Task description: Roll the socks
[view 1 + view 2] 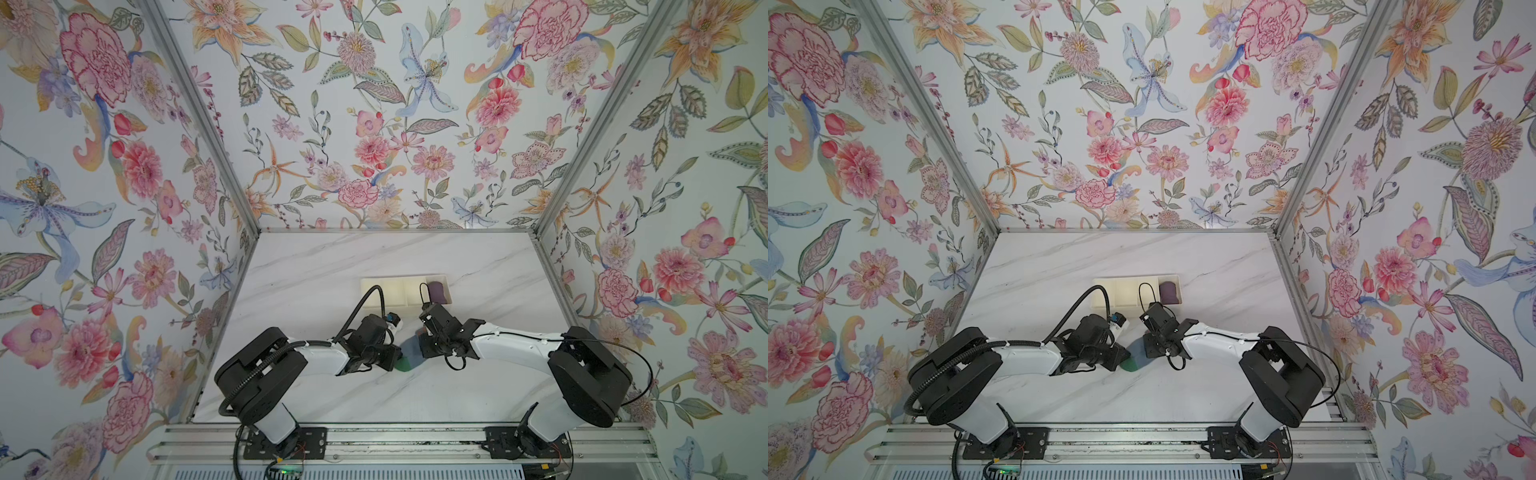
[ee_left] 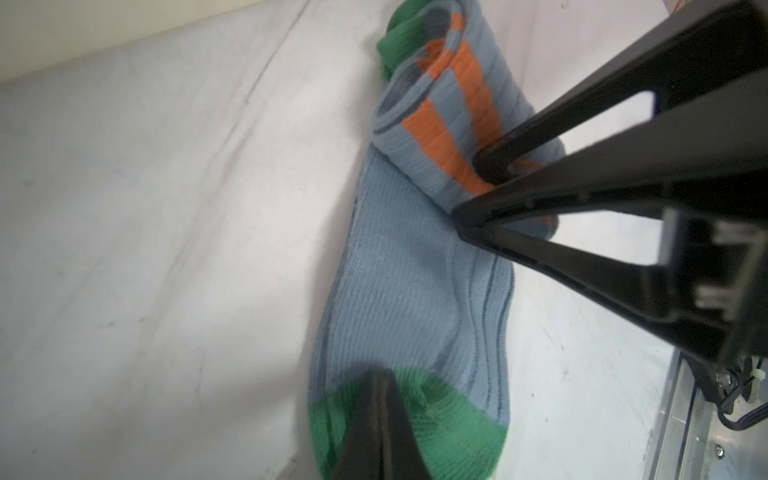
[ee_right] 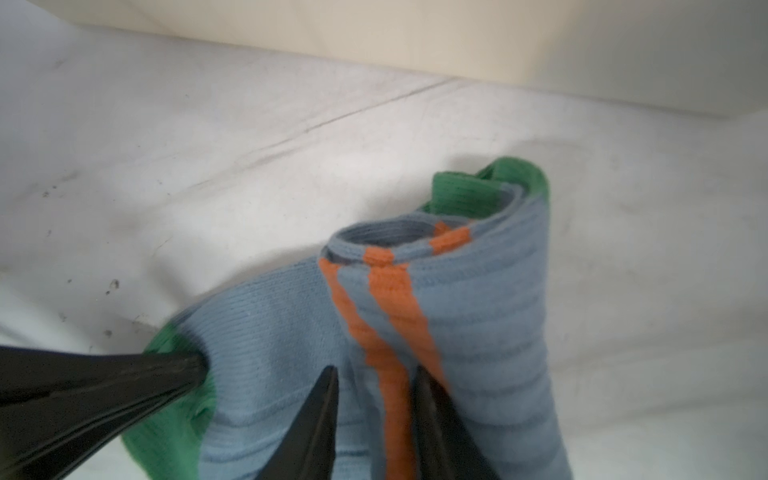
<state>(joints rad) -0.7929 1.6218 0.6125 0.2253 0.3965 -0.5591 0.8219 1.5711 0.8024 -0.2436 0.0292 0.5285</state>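
Closest in the left wrist view, low in the frame, the left end effector (image 2: 376,399) is pressing its closed tips onto the green toe. It is pinning the socks (image 2: 415,291) flat on the desk (image 2: 166,208). Half rolled, they are lying mid-desk. The right end effector (image 3: 374,370) is straddling the roll with narrow jaws; gripping or loosening, I cannot tell. Rolling well probably means pinning the toe firmly and turning the roll tight and square. In both top views the end effectors are covering most of the roll, but not the flat part of the socks.
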